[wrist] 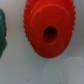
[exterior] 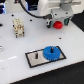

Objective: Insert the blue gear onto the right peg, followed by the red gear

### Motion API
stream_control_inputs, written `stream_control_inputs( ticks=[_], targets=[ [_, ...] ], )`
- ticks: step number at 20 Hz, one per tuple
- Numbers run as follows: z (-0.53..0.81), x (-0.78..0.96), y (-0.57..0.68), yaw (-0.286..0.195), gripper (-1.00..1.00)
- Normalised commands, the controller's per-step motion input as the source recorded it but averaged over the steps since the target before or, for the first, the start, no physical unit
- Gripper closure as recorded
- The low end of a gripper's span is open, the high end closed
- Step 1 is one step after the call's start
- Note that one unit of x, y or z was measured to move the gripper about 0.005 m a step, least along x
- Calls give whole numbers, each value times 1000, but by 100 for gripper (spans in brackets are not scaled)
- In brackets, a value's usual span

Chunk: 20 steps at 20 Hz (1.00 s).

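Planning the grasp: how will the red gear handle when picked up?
The red gear looks like stiff moulded plastic, so it probably won't flex. Its toothed rim should give some grip. Being small, it is likely light.

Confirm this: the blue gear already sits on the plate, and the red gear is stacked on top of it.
Not quite. The blue gear does sit on the plate, but the red gear is not stacked on it. The exterior view shows it lying apart on the table, just below the gripper. The wrist view shows it alone.
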Motion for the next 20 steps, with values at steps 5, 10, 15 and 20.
stream_control_inputs(
  ticks=[5,10,15,20],
  targets=[
    [-59,-170,51,0,100],
    [41,-59,20,0,100],
    [466,117,21,0,100],
    [571,341,-88,0,100]
  ],
)
